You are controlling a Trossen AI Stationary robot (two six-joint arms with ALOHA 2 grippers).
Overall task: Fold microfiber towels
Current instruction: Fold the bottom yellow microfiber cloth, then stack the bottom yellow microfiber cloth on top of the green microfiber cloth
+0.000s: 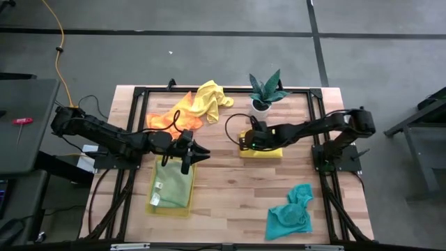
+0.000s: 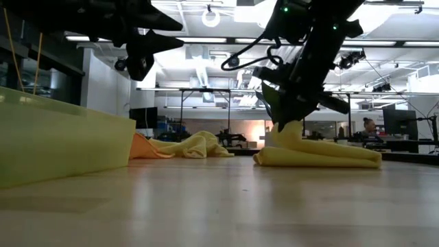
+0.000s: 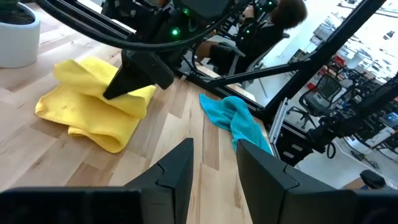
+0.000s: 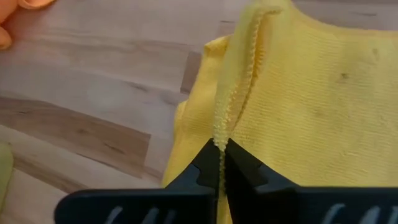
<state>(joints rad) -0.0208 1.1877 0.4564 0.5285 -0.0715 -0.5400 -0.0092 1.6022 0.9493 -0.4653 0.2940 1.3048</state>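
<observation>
Pinching a hemmed edge of the folded yellow towel (image 4: 311, 87), the right gripper (image 4: 221, 163) has its fingers closed tight on the cloth, near the middle of the table (image 1: 230, 195) and just in front of the potted plant (image 1: 265, 90). To do this step well, I think the edge should be lifted only a little and carried straight across, so the layers underneath stay flat and the corners meet. The grip is on a thin seam, so a fast pull could let it slip out.

The left gripper (image 3: 211, 165) hangs above the far end of the yellow tray (image 1: 171, 187), fingers parted and holding nothing. An olive-green towel (image 1: 174, 183) lies folded inside this tray.

The other cloths are well apart from the work: the orange towel (image 1: 171, 118) and a second yellow towel (image 1: 209, 97) lie crumpled together at the far edge, the teal towel (image 1: 291, 213) near the front right corner. Bare wood is open in front of the folded towel. The plant stands close behind it, so the arm should not swing backward.
</observation>
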